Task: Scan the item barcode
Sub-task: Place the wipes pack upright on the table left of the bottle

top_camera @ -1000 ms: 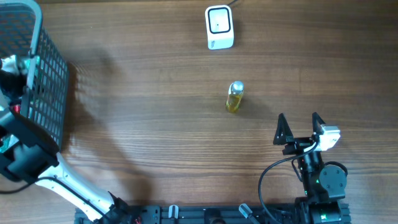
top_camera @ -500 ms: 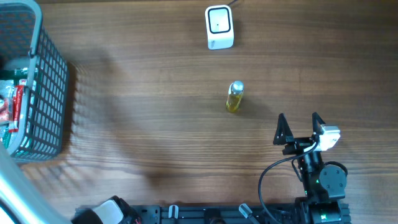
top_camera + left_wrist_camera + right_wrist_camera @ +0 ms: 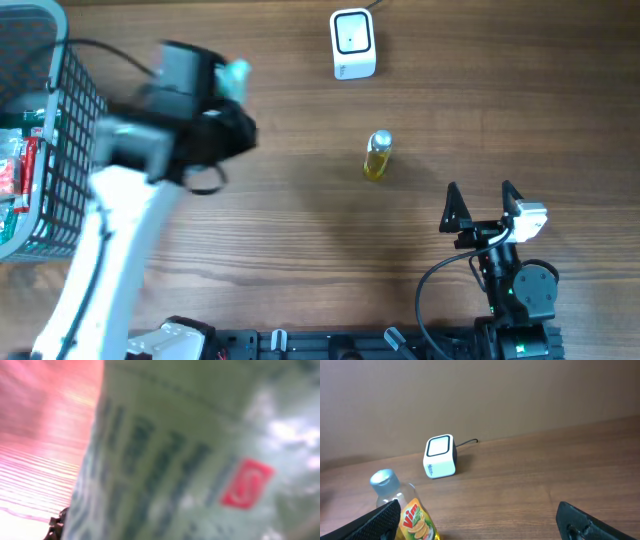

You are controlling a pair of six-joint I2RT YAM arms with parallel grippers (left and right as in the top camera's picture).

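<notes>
I see a mock shop checkout here: a white barcode scanner (image 3: 352,43) and a wire shopping basket (image 3: 82,125) on my wood-grain table (image 3: 300,240).

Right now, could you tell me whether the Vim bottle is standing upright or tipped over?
Upright: in the right wrist view the Vim bottle has its silver cap on top, body below.

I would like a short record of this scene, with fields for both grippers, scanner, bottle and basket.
left gripper: over the table, holds a pale green pack, blurred
right gripper: open, empty, near the bottle
scanner: white, at the far edge
bottle: yellow, between scanner and right gripper
basket: at the left edge, items inside
</notes>
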